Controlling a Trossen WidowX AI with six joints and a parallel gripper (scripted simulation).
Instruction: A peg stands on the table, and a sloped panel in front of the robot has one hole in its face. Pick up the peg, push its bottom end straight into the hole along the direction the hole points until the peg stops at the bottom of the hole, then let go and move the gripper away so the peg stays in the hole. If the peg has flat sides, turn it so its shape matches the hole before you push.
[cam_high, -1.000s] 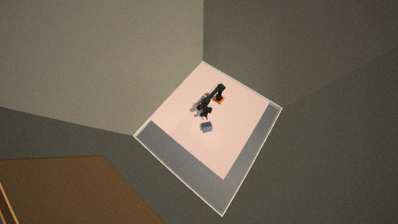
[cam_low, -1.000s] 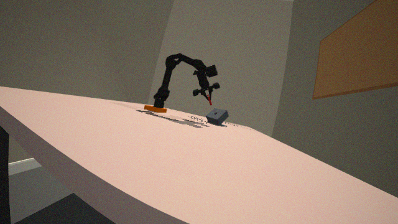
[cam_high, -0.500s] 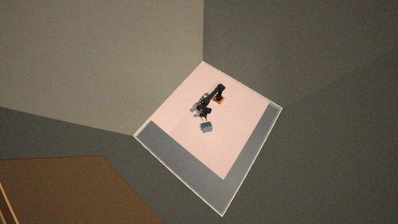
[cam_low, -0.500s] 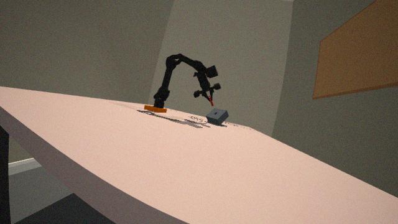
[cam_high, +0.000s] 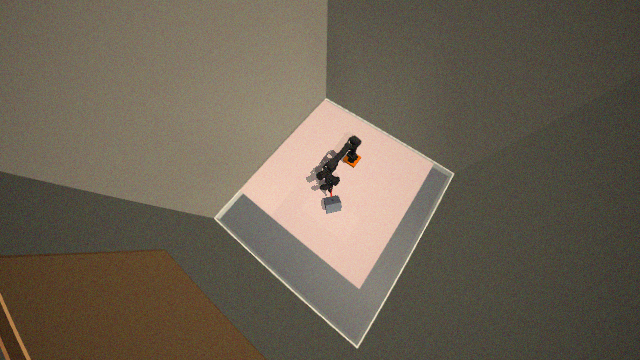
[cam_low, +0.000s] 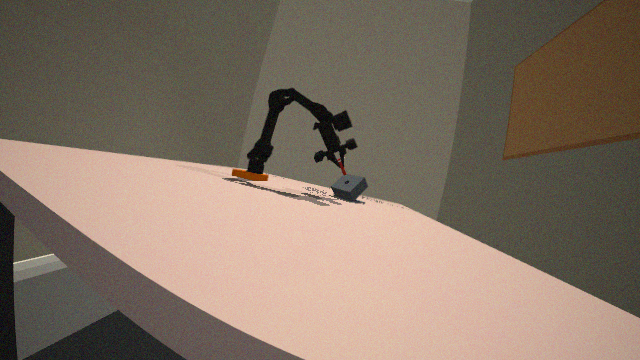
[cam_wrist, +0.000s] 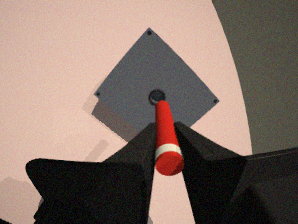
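In the wrist view the two black fingers fill the bottom of the picture, and the gripper (cam_wrist: 168, 152) is clamped on the one red peg (cam_wrist: 165, 137), which carries a single white band near its near end. The peg points away toward the grey sloped panel (cam_wrist: 133, 90), and its far tip lies at the rim of the one dark round hole (cam_wrist: 157, 96) in the panel's face — whether the tip has entered cannot be told from here. Only this view shows the small dark dots at the panel's corners; the exterior view also shows the hole, as a small dark spot, and in the top view the panel is a plain grey block. The exterior view shows what the wrist view cannot: the whole arm (cam_low: 295, 107) arching from its orange base plate (cam_low: 249, 174) on the pink table (cam_low: 300, 280) down to the peg (cam_low: 341, 165), which slants toward the panel (cam_low: 349, 186) just below it. From the top view the arm (cam_high: 339, 159), the base plate (cam_high: 352, 160) and the panel (cam_high: 332, 204) are small, the peg (cam_high: 330, 189) only a red sliver between gripper and panel, and the table (cam_high: 380, 210) shows grey strips along two edges. No writing or label can be read anywhere.
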